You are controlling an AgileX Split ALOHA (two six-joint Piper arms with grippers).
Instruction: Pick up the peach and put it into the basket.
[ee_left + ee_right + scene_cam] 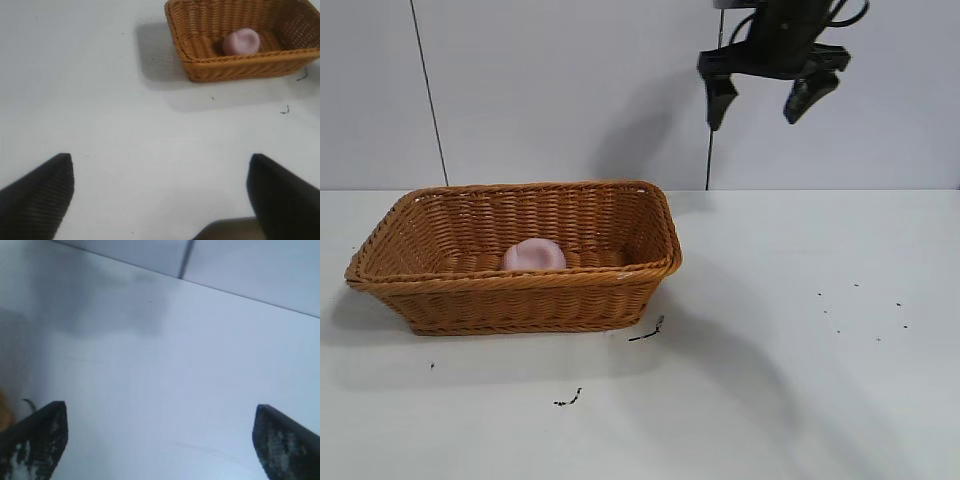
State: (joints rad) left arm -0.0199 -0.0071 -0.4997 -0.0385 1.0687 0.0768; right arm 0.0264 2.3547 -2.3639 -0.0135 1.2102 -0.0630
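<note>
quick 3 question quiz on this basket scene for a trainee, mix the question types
1. True or false: the peach lies inside the basket.
2. Multiple choice: where is the right end effector? A) gripping the basket rim B) raised high above the table, to the right of the basket C) resting flat on the table
3. Fill in: the left end effector sits over bare table with its fingers ____.

Key: 1 true. 2 B; it is open and holds nothing. 3 open.
</note>
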